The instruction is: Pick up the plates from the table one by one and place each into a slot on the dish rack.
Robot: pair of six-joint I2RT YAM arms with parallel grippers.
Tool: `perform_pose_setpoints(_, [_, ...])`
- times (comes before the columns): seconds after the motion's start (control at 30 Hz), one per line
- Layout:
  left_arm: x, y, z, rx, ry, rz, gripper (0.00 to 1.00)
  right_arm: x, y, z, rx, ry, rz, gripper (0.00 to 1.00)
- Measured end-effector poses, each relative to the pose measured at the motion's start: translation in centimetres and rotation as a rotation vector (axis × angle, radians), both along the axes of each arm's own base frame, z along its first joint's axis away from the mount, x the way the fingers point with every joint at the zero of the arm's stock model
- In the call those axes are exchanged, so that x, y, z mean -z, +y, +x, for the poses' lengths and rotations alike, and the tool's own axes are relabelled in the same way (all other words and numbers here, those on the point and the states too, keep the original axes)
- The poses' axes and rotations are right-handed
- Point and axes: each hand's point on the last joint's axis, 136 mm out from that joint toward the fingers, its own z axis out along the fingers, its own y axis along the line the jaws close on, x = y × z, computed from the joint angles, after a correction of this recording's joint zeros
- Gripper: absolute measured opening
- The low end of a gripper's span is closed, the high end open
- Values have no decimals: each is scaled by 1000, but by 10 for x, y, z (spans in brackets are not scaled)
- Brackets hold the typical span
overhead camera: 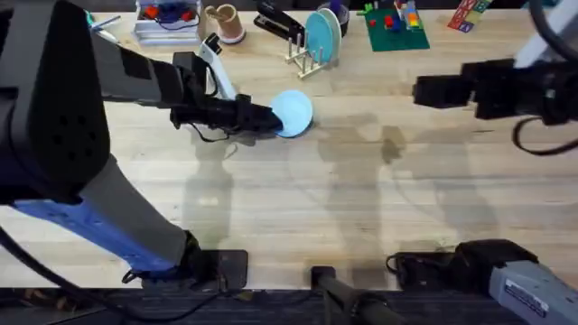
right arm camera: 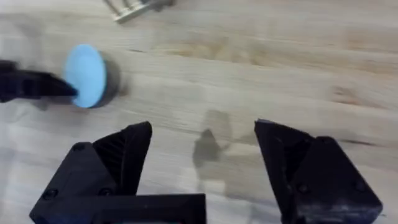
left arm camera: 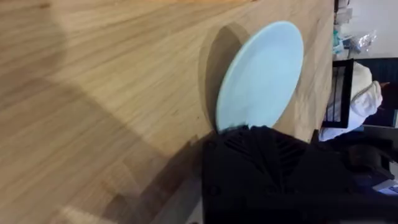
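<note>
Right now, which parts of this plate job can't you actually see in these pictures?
- Overhead view: the left gripper hides the near edge of the pale blue plate.
- Left wrist view: the gripper body covers that plate's gripped rim.
- Right wrist view: the dish rack is cut off by the edge.
- Overhead view: the rack's free slots are too small to count behind the teal plate.

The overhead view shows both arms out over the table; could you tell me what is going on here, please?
The left end effector is gripping a pale blue plate by its edge, and the plate is tilted up off the table, which shows clearly in the left wrist view. Behind it stands the dish rack, with one teal plate and one paler plate already upright in slots. The right end effector hovers open over bare wood on the right side and holds nothing.
</note>
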Motion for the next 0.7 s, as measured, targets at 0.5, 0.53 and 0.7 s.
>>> perform_pose_setpoints(0.5, [0,0,0,0,0,0,41,36,79,50,-206,84,210,995])
perform_pose_setpoints(0.53, [0,0,0,0,0,0,41,38,83,53,-214,87,224,995])
perform_pose_setpoints(0.7, [0,0,0,0,0,0,41,47,105,71,-254,89,308,995])
